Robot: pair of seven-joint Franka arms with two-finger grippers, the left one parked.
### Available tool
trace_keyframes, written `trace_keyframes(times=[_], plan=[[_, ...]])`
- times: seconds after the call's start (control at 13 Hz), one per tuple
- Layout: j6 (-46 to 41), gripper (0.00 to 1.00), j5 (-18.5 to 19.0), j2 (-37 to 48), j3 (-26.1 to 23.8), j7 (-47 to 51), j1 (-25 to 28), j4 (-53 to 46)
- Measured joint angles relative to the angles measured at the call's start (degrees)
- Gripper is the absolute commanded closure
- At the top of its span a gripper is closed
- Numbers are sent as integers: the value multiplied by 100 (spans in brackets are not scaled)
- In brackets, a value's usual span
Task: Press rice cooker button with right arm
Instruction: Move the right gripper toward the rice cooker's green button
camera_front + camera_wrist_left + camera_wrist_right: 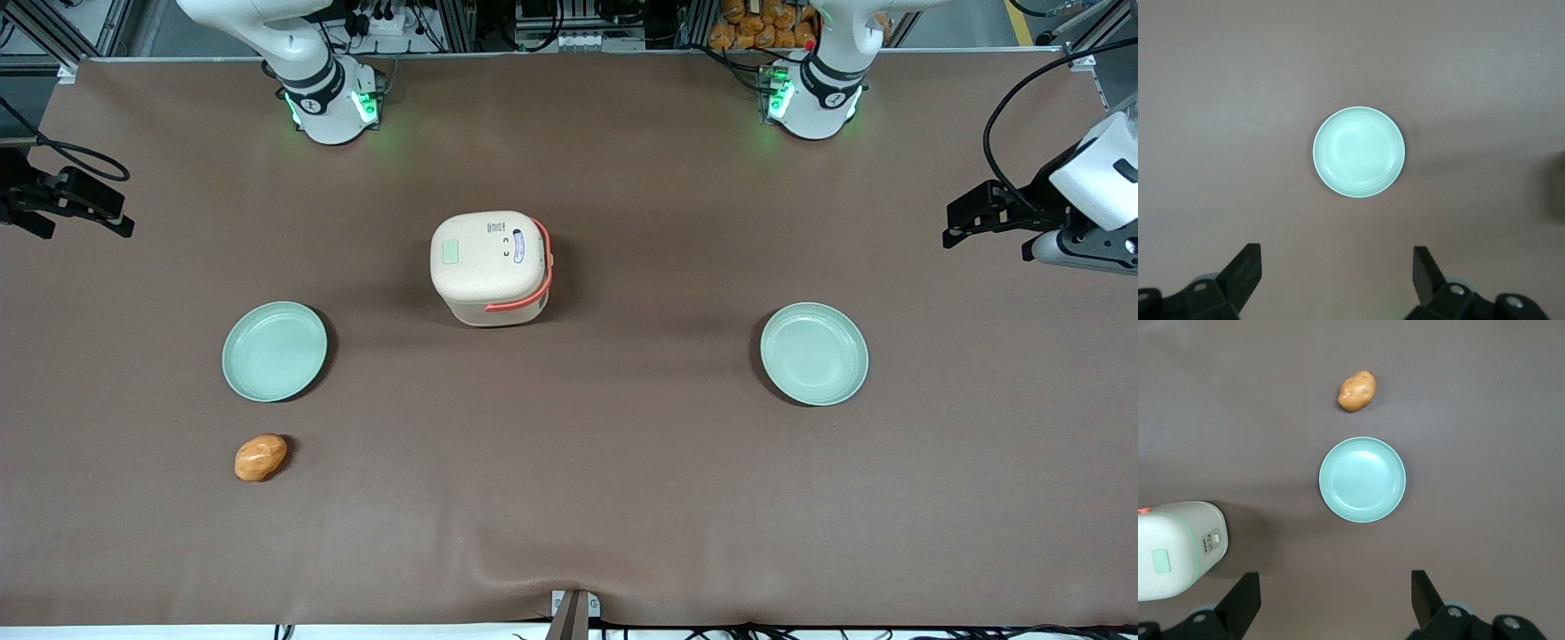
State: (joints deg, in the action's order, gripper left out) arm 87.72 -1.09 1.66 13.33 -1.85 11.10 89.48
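Approach not begun: gripper (1331, 600), jaws open and empty, hangs above plate (1362, 479), well apart from rice cooker (491, 267) mid-table; next it must reach lid button (451, 252).

Two pale green plates (275, 351) (813, 353) lie well apart on the brown table (569, 498). Potato (260, 457) (orange-brown) at the first plate's 6 o'clock.
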Motion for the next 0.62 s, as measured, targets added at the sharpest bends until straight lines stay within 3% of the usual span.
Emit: trace_keyframes(times=[0.62], plan=[[-7,0,-30,0,-196,-8,47,13]])
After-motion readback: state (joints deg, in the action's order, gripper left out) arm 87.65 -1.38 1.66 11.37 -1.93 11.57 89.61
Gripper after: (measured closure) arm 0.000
